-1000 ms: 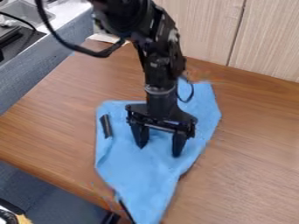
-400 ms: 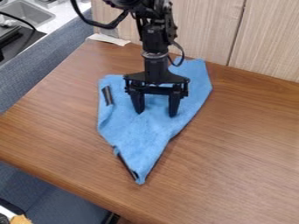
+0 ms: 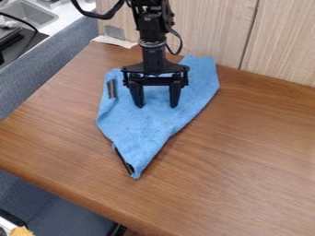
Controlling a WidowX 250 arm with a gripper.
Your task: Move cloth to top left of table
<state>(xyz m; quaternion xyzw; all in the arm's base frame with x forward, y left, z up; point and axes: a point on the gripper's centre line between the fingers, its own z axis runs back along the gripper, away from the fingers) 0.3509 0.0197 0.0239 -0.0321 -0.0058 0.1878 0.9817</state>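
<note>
Blue cloth (image 3: 144, 126), brown wood-grained table (image 3: 246, 152), pale vertically streaked panelling (image 3: 209, 32).

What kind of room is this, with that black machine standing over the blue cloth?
Probably a lab or workshop with a kitchen-like corner: a metal sink at the upper left, a wooden table against wood-grain panels, and a black robot arm above the blue cloth.

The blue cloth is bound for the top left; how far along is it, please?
Much looks done: the cloth lies mostly in the table's upper left. The gripper is over it, with its fingers apart. Bare wood separates the cloth from the top-left corner, so some shifting probably remains.
</note>
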